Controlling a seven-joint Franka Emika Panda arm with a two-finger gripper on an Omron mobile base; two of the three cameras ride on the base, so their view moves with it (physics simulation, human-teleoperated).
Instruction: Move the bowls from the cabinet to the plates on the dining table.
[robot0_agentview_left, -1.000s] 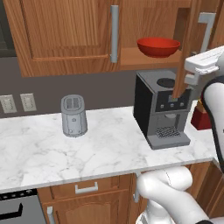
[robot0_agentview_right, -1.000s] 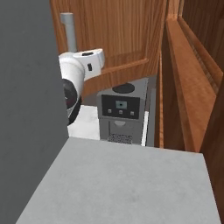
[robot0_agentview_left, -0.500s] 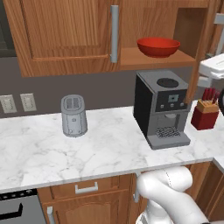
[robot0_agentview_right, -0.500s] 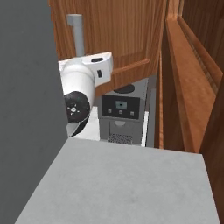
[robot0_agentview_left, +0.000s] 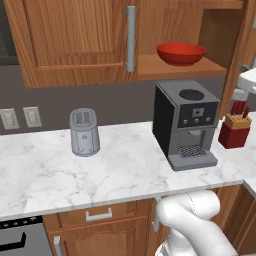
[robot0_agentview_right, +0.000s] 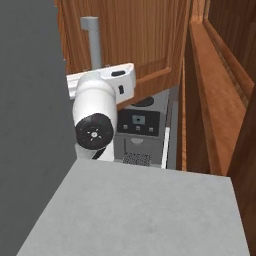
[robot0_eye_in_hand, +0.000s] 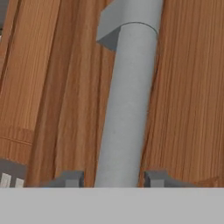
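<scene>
The cabinet (robot0_agentview_left: 75, 40) hangs above the counter with its right door (robot0_agentview_right: 145, 45) swung wide open. On the bared shelf sits a glossy red bowl (robot0_agentview_left: 181, 53). In the hand view my gripper (robot0_eye_in_hand: 113, 178) straddles the door's vertical grey bar handle (robot0_eye_in_hand: 127, 100). One fingertip stands on each side of the handle, with a thin gap to the bar, so the gripper is open around it. My white hand (robot0_agentview_left: 248, 81) shows at the right edge of the left base view, well right of the bowl. The plates and the dining table are out of view.
Under the shelf a black and grey coffee machine (robot0_agentview_left: 185, 125) stands on the marble counter (robot0_agentview_left: 100, 175). A grey toaster (robot0_agentview_left: 83, 132) is to its left and a red knife block (robot0_agentview_left: 234, 131) to its right. A flat grey surface (robot0_agentview_right: 140, 210) blocks the near part of the right base view.
The right cabinet door has swung further open, and my hand has travelled right with its handle. The jaws have spread a little off the bar.
</scene>
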